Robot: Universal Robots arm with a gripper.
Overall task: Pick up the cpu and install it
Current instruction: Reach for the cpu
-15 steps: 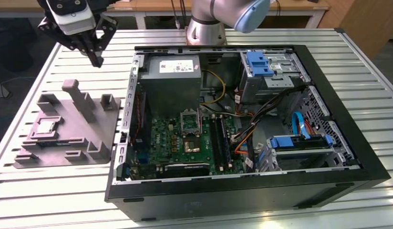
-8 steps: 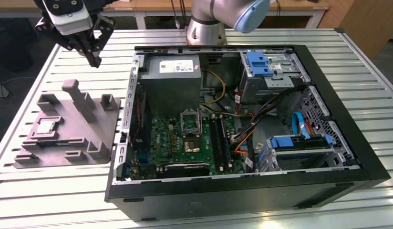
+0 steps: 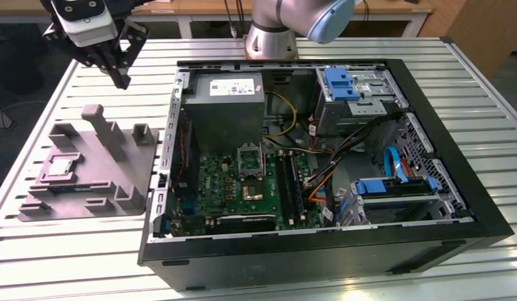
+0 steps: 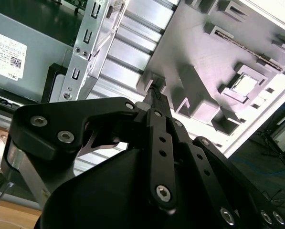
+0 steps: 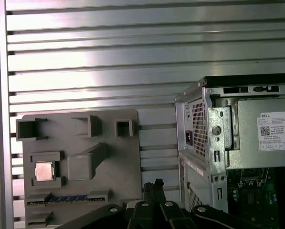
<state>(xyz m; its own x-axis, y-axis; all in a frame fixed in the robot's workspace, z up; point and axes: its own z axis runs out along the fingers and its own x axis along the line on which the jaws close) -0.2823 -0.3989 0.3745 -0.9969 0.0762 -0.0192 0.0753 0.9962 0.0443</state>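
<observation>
The slatted metal table [image 3: 493, 81] carries an open computer case [image 3: 325, 251] and, on the exterior view's left, a grey moulded tray [image 3: 100, 188]. The arm [image 3: 283, 25] reaches toward that side. Its gripper [image 3: 122, 80] hangs in the air above the table near the tray's far edge, touching nothing. The jaws are closed tip to tip and hold nothing, as the first wrist view [image 5: 154, 185] and the second wrist view [image 4: 154, 94] confirm. Judged from this, the step in hand is the approach to the pick-up, and no grasp has been made. A grasp would call for parted jaws, centring over the chip's recess and a level descent, because the recess walls leave little room beside the chip's edges. Inside the case, the socket [image 3: 251, 190] on the motherboard appears unoccupied, with its metal frame raised. The cpu [image 3: 60, 167] lies flat in a square recess of the tray, well apart from the gripper. It is a small square chip with a pale silver-grey metal top that reflects brightly in both wrist views [image 5: 44, 171] [image 4: 245, 85].
</observation>
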